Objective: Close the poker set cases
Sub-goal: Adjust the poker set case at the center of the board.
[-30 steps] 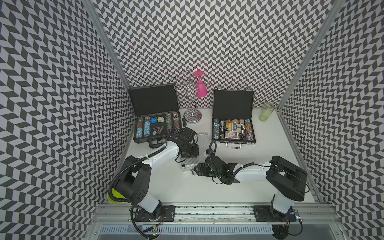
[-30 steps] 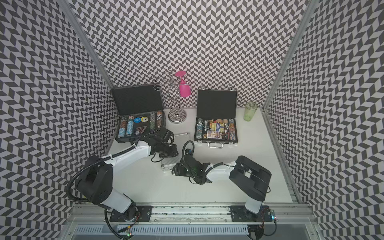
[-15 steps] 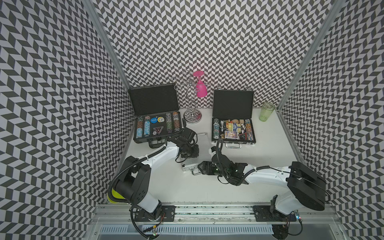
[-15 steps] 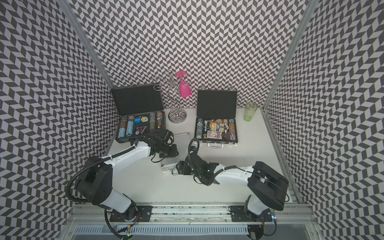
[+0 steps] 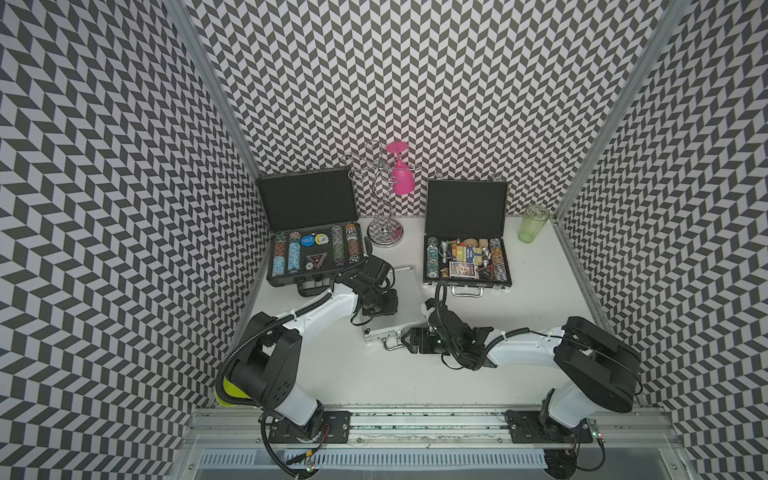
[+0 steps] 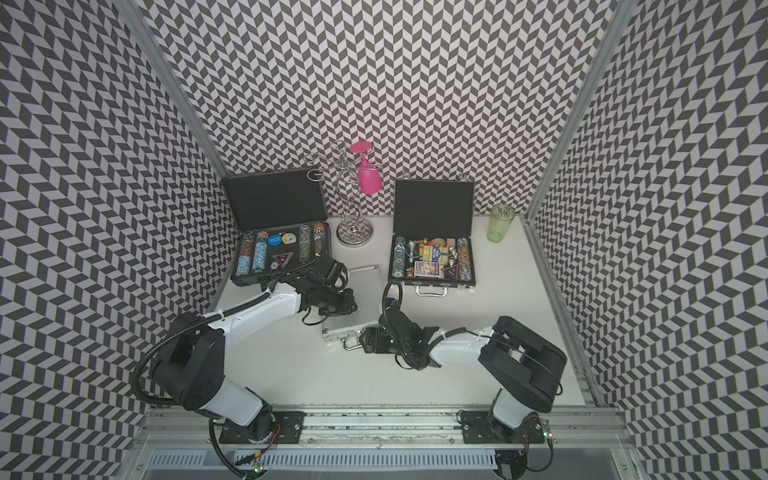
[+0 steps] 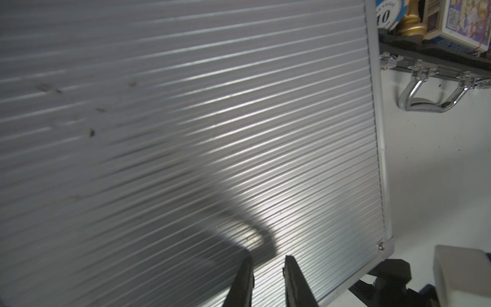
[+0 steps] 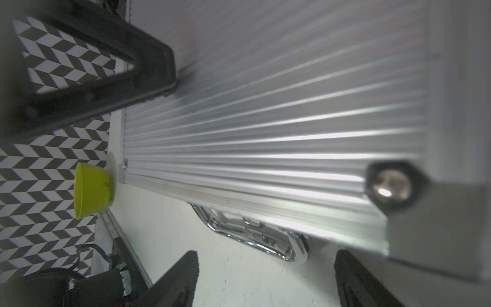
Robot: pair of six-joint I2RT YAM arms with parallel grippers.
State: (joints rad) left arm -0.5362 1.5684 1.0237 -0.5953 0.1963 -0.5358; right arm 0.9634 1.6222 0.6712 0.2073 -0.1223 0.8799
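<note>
The small ribbed silver case (image 5: 409,297) (image 6: 368,291) lies shut in the middle of the table. My left gripper (image 5: 379,306) (image 7: 267,261) rests over its lid, fingers only narrowly apart, nothing between them. My right gripper (image 5: 409,338) (image 8: 265,268) stands wide open just in front of that case's chrome handle (image 8: 252,239), not touching it. The large dark-grey case (image 5: 309,203) at the back left and the flat black case (image 5: 465,203) at the back right both stand open with chips showing.
A chrome glass rack (image 5: 384,232) with a pink glass (image 5: 401,178) stands between the two open cases. A green tumbler (image 5: 533,224) is at the back right corner. A yellow-green bowl (image 8: 90,190) sits by the left wall.
The right gripper's jaws have spread wider and that arm's elbow has swung out to the right. The left arm has stayed on the silver lid.
</note>
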